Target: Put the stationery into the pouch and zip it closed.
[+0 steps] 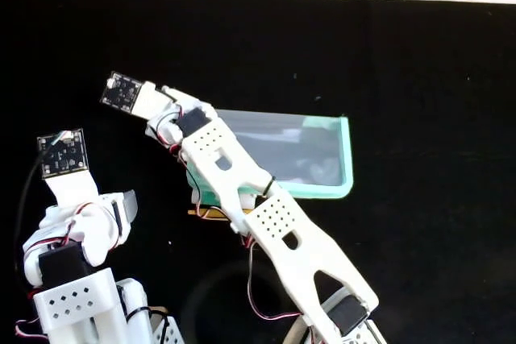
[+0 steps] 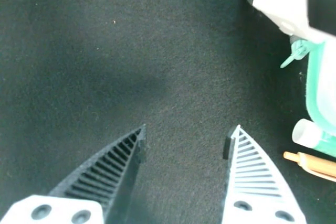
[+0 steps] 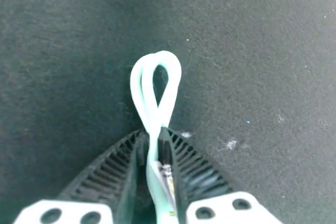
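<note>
Mint-green pouch (image 1: 284, 151) and pull loop (image 3: 156, 120), black table (image 1: 419, 78), orange pen (image 2: 315, 164).

The right arm (image 1: 274, 219) hides one end of the pouch (image 1: 347, 155).

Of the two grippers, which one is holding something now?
The right gripper: its fingers are shut on the mint cord loop. The left gripper hangs open above the black table, gripping nothing.

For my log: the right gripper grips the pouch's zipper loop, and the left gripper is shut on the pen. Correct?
No. The left wrist view shows the left gripper open and empty; the pen lies apart on the table. The rest is right.
</note>
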`<action>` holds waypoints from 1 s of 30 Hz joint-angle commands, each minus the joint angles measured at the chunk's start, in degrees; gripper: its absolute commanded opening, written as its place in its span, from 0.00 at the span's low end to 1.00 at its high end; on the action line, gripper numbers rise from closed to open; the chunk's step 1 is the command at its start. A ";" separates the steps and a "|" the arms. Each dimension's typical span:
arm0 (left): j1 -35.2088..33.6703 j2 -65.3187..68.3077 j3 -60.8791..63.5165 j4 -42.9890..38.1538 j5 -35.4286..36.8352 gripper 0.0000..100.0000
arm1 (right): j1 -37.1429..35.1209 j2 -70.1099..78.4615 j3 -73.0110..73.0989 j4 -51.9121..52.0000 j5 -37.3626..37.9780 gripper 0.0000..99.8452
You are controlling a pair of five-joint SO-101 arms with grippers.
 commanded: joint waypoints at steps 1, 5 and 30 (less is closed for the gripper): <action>-0.48 -0.31 -0.40 -1.05 -0.44 0.26 | 2.15 -0.48 -0.75 -1.19 0.70 0.01; -0.48 -0.31 -0.40 -1.14 -0.44 0.26 | 3.74 -0.04 -6.73 -1.10 0.70 0.01; -0.13 -0.31 -1.80 -4.84 -0.35 0.26 | 6.81 -30.46 -23.60 29.76 -19.69 0.01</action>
